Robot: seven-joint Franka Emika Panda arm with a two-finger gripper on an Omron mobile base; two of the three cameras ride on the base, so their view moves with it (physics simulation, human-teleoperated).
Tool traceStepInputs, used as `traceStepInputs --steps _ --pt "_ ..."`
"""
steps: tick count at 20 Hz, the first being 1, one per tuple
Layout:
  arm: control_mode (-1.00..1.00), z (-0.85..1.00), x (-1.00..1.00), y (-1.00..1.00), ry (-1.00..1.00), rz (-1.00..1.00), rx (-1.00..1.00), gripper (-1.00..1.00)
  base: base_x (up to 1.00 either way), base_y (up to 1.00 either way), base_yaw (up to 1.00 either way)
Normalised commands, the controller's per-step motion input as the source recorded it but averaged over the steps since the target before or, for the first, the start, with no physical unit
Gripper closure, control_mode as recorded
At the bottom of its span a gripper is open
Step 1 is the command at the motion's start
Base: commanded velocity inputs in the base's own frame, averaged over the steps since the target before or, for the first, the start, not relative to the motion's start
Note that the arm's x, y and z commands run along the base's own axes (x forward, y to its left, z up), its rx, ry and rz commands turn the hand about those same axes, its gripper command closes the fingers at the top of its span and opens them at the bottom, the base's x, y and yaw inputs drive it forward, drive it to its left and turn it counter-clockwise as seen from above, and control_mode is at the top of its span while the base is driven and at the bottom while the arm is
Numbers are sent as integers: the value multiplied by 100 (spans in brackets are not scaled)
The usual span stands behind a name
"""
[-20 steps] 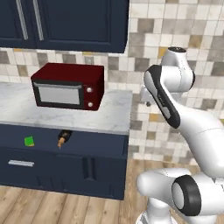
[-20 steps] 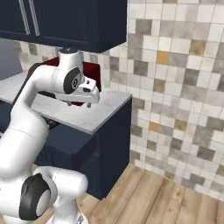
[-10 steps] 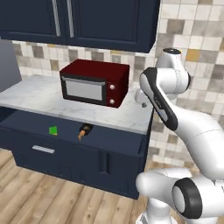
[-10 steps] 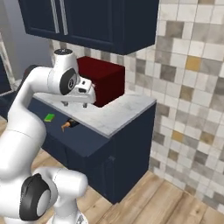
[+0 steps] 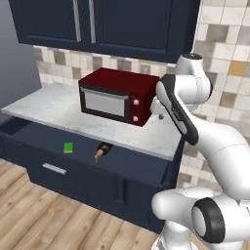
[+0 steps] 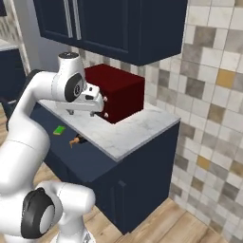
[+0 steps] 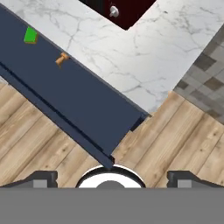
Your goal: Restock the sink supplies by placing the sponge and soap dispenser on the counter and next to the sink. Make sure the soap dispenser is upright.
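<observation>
The green sponge point(image 5: 69, 147) point(image 7: 30, 35) lies flat in the open navy drawer point(image 5: 122, 163) below the counter point(image 5: 53, 105). Beside it, the soap dispenser point(image 5: 101, 151) point(image 6: 76, 140) lies on its side, orange pump toward the drawer front; in the hand view its pump point(image 7: 61, 58) pokes out from under the counter edge. My gripper point(image 6: 86, 113) point(image 5: 159, 111) hangs open and empty above the drawer's right end, in front of the microwave, well above and to the right of both items. The sink is out of view.
A dark red microwave point(image 5: 117, 95) point(image 6: 116, 90) stands on the marble counter point(image 7: 131, 52) under navy wall cabinets point(image 5: 122, 24). The counter ends at its right, with wood floor point(image 7: 183, 144) and a tiled wall point(image 6: 209, 95) beyond. The pulled-out drawer point(image 7: 74, 100) juts over the floor.
The whole scene has shifted across both base views, so the base has driven. The arm holds the same raised pose and the gripper stays open.
</observation>
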Motion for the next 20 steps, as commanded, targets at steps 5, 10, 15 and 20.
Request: traceStepInputs --steps 5,10,15,20 --pt "100 0 0 0 0 0 0 -100 22 -30 23" --pt "100 0 0 0 0 0 0 -100 -10 -16 13" --pt "100 0 0 0 0 0 0 -100 -7 -35 10" --pt "100 0 0 0 0 0 0 -100 -40 -54 4"
